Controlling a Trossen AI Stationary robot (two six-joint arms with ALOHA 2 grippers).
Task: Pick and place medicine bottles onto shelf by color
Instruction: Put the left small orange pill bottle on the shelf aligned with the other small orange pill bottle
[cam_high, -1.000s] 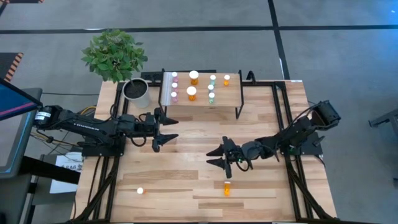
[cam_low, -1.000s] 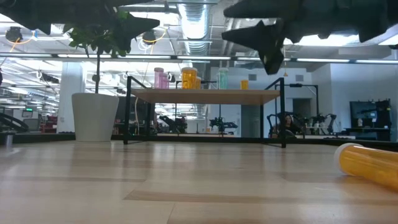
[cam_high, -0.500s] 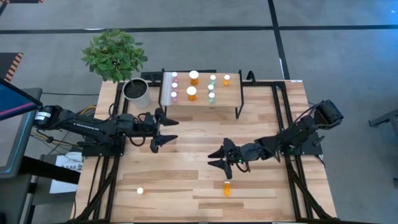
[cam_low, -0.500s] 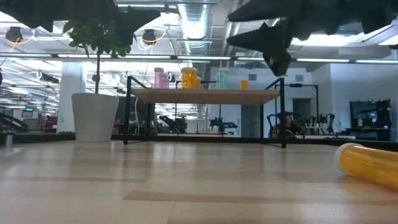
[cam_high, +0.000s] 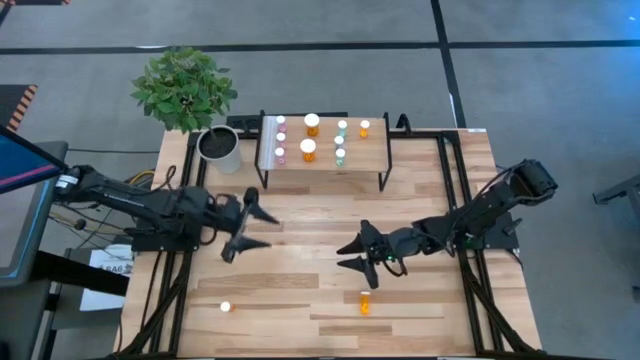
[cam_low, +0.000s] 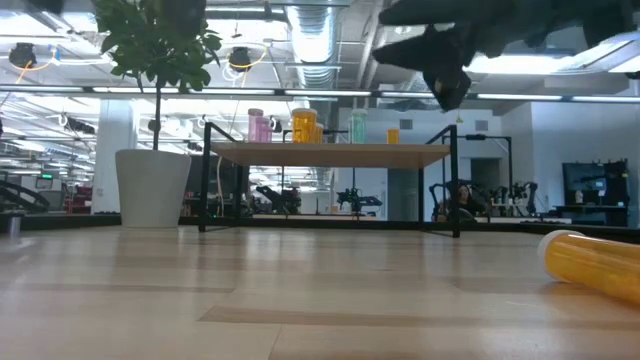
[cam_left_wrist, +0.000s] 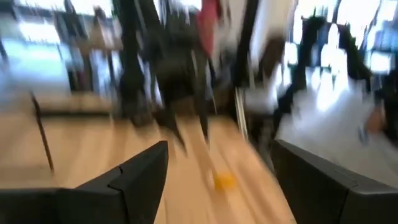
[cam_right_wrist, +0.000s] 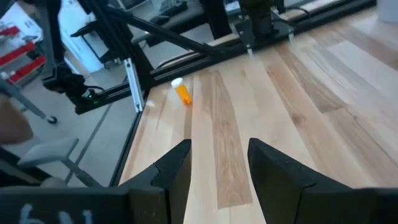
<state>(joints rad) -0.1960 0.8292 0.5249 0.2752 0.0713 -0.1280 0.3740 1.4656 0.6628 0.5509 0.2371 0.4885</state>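
Right claw (cam_high: 352, 255) partly open, empty, hovering near lying orange bottle (cam_high: 366, 302) on counter (cam_high: 300, 290). Reaching step, apparently; next needs lowering over bottle, gripping, carrying to shelf (cam_high: 370, 150). Left claw (cam_high: 243, 228) open too.

Both end effectors (cam_high: 244, 226) (cam_high: 357, 255) open, unloaded

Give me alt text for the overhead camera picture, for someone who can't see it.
Seen from above, two dark robot arms reach over a wooden table, the left hand and the right hand both open and empty. An orange bottle lies near the right hand and a small white-capped bottle sits nearer the left. Nine bottles stand on the small shelf beside a potted plant.
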